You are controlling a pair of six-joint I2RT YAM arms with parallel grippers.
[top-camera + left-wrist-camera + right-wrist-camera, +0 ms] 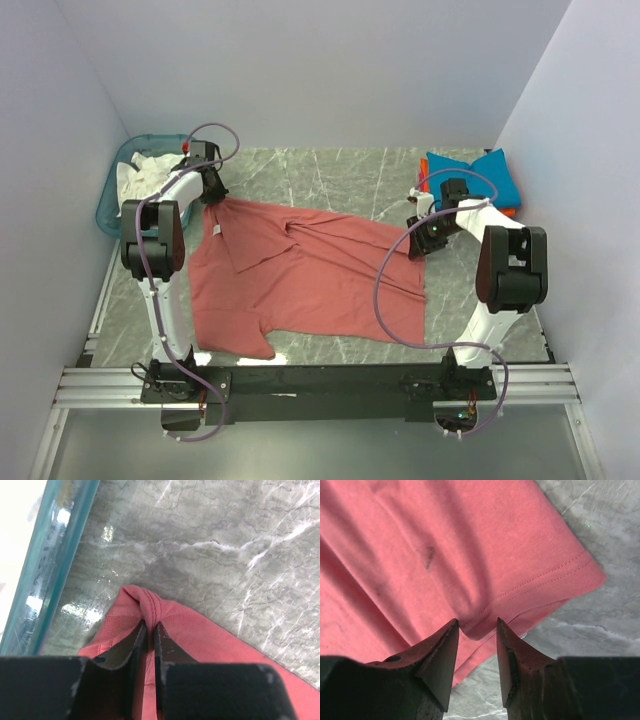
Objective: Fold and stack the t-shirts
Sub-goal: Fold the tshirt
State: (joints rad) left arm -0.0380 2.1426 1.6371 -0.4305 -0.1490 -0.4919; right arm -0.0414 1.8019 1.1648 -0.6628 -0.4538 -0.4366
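Left pincer (150, 625), lower frame, clamps dusty-red t-shirt (200, 630) corner; right pincer (476, 622) parted over hem, should pinch both layers before pulling taut.

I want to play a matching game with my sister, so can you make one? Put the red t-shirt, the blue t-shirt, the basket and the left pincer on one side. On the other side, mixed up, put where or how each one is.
Things:
1. red t-shirt
2. blue t-shirt
3. basket
4. left pincer

Places or states:
A. far left corner, white cloth inside
B. shut on a corner of the red t-shirt
C. spread out in the middle of the table
D. folded, far right corner

Pairs: 1-C, 2-D, 3-A, 4-B
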